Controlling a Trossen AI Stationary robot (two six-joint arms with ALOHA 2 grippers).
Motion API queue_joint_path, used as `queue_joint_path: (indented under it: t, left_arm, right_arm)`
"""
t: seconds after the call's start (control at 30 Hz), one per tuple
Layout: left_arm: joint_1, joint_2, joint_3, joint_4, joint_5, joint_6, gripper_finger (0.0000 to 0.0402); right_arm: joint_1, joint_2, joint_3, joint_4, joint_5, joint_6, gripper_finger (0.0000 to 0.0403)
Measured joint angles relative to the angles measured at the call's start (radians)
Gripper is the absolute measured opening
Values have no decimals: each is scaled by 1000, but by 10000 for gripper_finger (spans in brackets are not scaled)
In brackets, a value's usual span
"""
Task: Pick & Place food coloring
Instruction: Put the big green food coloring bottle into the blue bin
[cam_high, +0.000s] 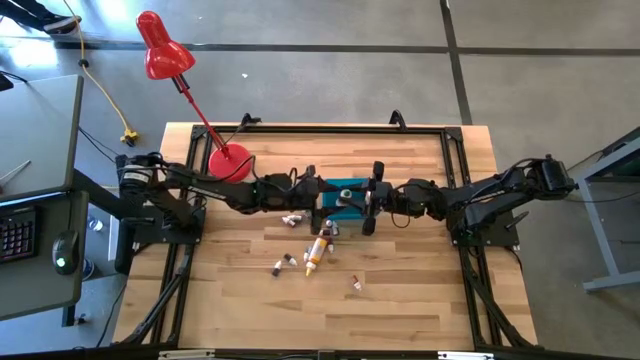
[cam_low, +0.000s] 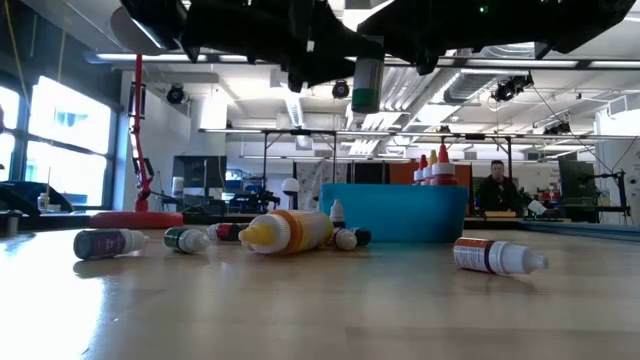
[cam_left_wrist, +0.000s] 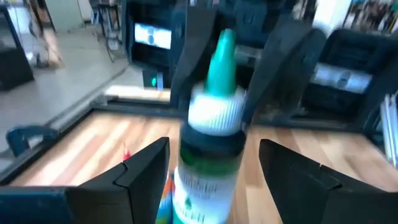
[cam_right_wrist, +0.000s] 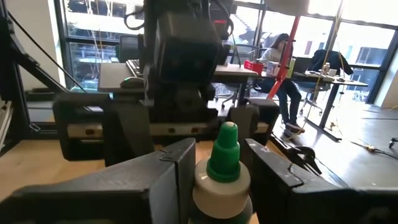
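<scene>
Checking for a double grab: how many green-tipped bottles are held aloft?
1: the green-tipped bottle, in the right end effector above the blue bin; the arms could hide another.

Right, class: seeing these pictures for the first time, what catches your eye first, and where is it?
A green-tipped bottle hangs upright in the right gripper, its jaws closed on it, mid-table above the blue bin; the left gripper faces it with open jaws. Other small bottles, the yellow-orange bottle largest, lie tipped over on the wood near the bin. A red desk lamp stands beside the left arm.
</scene>
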Motion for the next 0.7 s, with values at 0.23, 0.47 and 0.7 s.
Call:
queue_joint_path:
  t: [0.23,0.47,0.7]
  left_arm:
    - [0,16,-2,37,-1,7,246]
    - [0,15,-1,59,-1,8,246]
    - [0,15,-1,57,-3,8,246]
  right_arm:
    - [0,0,0,6,-5,1,122]
    - [0,0,0,7,-7,1,111]
    - [0,0,0,7,-22,1,122]
